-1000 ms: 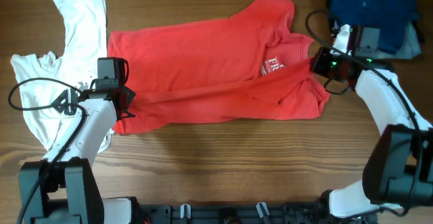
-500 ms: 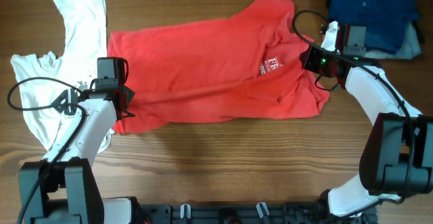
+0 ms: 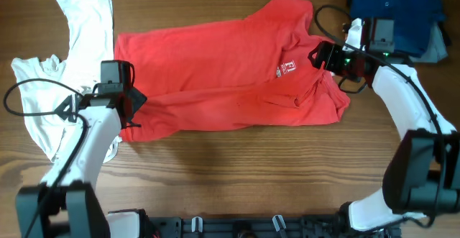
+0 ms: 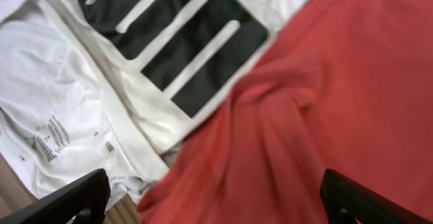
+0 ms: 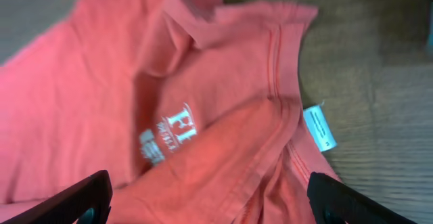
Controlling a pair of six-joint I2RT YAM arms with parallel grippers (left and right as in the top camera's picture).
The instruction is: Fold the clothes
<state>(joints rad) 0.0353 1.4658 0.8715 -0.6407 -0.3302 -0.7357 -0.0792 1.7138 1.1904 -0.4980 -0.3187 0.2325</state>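
The large red T-shirt [image 3: 215, 72] lies spread across the middle of the table, its lower edge folded up in a long band, with white chest lettering [image 3: 290, 69]. My left gripper [image 3: 134, 100] hovers open over the shirt's left hem, where red cloth [image 4: 325, 116] meets the white shirt with black print [image 4: 169, 48]. In that wrist view the gripper [image 4: 213, 207] has nothing between its wide-apart fingers. My right gripper [image 3: 320, 55] is open above the collar; its wrist view [image 5: 210, 207] shows red cloth [image 5: 101, 82], lettering [image 5: 166, 139] and a neck label [image 5: 319, 126] below it.
A white T-shirt [image 3: 79, 44] sprawls crumpled along the left side, partly under my left arm. Folded dark blue [image 3: 395, 4] and light blue-grey [image 3: 435, 45] garments are stacked at the back right corner. Bare wood [image 3: 237, 173] runs along the front.
Both grippers have gone from shut to open, letting go of the red shirt. The right gripper has shifted up and left over the collar; the left has barely moved.
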